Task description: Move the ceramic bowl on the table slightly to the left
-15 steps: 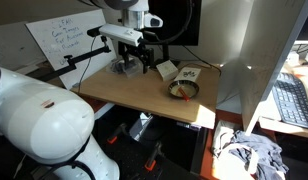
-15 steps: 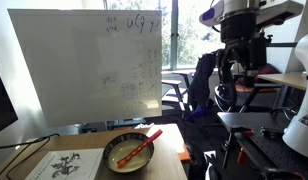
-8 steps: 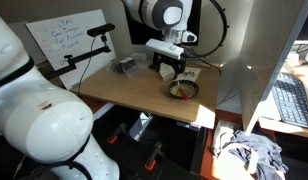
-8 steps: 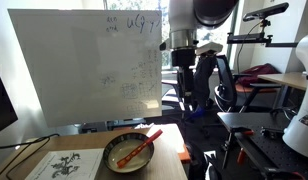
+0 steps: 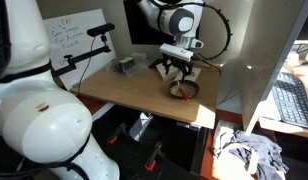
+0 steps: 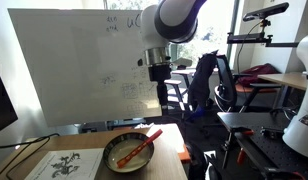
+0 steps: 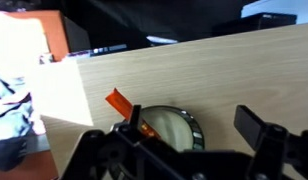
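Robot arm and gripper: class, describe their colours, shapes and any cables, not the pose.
The robot arm is glossy white, built of bulky rounded segments with darker joints. A black cable loops beside its wrist in an exterior view. The gripper is black and boxy; the wrist view shows matte black, blocky fingers. No markings are legible.

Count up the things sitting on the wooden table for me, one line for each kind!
Ceramic bowl: 1
Orange utensil lying in the bowl: 1
Grey lumpy item: 1
White-and-tan box, partly hidden: 1
Flat white book with a black drawing: 1
Black monitor: 1
Total: 6 things on the table
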Available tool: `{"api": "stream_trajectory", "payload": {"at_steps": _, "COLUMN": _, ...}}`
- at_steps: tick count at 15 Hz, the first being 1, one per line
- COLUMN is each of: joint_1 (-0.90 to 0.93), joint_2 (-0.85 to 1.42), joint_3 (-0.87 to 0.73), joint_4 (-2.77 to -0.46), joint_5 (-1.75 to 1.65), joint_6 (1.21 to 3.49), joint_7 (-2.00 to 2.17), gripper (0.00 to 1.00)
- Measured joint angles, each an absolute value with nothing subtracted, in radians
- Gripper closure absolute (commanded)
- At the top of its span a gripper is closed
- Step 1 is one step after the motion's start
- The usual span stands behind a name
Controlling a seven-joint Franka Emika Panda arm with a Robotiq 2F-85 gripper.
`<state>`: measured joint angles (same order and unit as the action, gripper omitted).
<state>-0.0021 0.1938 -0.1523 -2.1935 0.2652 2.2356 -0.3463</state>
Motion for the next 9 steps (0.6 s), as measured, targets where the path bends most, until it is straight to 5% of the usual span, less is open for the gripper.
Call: {"api": "stream_trajectory", "payload": {"at_steps": 9, "joint_1": -0.108, "joint_2": 0.360, "joint_3": -0.069, "joint_4": -2.057, "joint_5": 0.265, "joint_6": 2.277, "joint_7": -0.528, "gripper": 0.00}}
